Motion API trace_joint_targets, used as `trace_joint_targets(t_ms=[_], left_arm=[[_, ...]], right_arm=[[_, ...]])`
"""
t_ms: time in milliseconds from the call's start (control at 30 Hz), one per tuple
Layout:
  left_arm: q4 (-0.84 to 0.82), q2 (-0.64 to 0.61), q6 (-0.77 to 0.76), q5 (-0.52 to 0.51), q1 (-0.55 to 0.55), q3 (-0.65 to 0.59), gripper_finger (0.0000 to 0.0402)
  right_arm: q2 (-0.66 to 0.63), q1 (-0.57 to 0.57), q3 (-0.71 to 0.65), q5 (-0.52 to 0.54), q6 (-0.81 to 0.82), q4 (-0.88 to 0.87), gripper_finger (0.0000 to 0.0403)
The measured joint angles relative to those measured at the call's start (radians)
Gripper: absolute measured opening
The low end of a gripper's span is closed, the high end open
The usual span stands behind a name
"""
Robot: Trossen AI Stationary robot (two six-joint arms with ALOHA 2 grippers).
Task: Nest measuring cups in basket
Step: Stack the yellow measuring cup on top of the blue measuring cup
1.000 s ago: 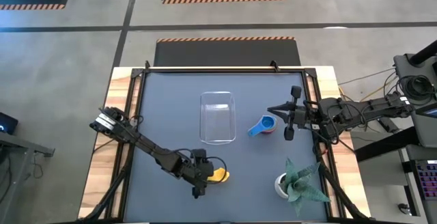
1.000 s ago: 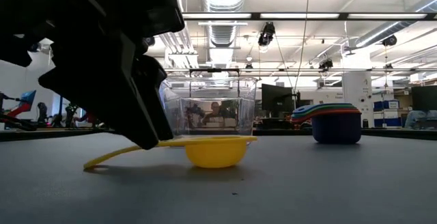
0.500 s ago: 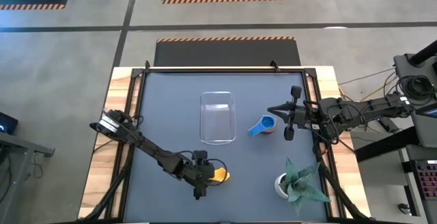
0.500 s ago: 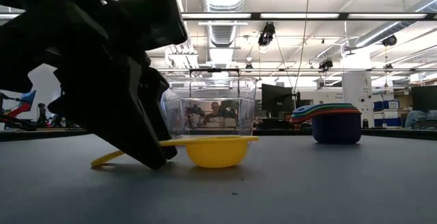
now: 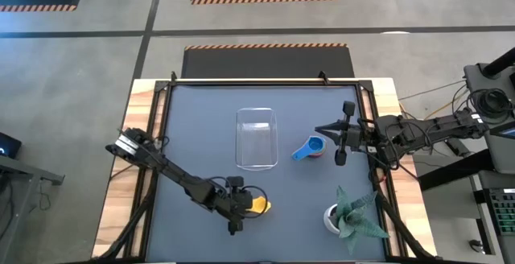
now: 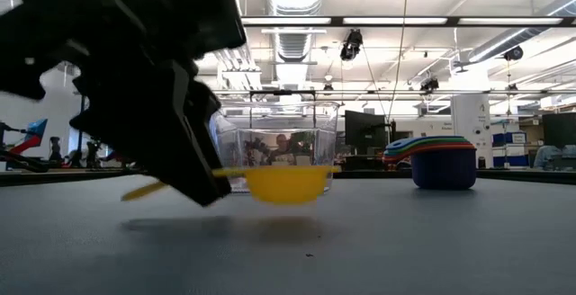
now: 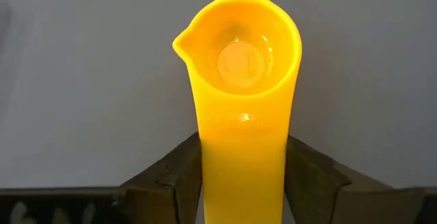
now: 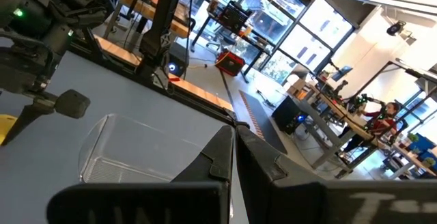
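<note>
Left gripper is pinching the yellow cup by its handle, bowl sticking out ahead, just off the table. A handle-end grip could let it swing or slip before the basket. Right gripper, pressed together, waits beside the stack.

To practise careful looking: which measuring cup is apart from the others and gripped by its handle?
The yellow cup, gripped at its handle by the left gripper and lifted off the table. The other cups sit nested in a stack.
</note>
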Motion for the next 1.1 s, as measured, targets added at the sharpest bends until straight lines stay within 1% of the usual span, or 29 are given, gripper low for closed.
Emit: trace_joint_targets(t_ms=[167, 300, 500, 633, 800, 933, 1100], left_arm=[[-0.113, -0.045, 0.018, -0.013, 0.001, 0.035, 0.0147], [-0.211, -0.075, 0.041, -0.016, 0.011, 0.087, 0.0145], [-0.437, -0.078, 0.096, -0.019, 0.043, 0.24, 0.0153], [-0.547, -0.078, 0.164, -0.058, 0.079, 0.349, 0.0152], [-0.549, -0.079, 0.219, -0.069, 0.139, 0.425, 0.0151], [-0.517, -0.079, 0.246, -0.07, 0.192, 0.435, 0.0151], [-0.436, -0.079, 0.283, -0.069, 0.254, 0.437, 0.0151]], right_arm=[[-0.001, 0.0, 0.0, 0.0, 0.0, 0.0, 0.0009], [-0.002, 0.0, 0.0, 0.0, 0.002, 0.0, 0.0009], [-0.012, 0.0, 0.0, 0.002, 0.018, 0.0, 0.0009], [-0.038, 0.0, 0.0, 0.0, 0.038, -0.013, 0.0009], [-0.084, 0.001, 0.0, -0.002, 0.065, -0.062, 0.0009], [-0.109, 0.001, -0.001, -0.003, 0.082, -0.078, 0.0009], [-0.117, 0.001, -0.003, -0.006, 0.087, -0.09, 0.0009]])
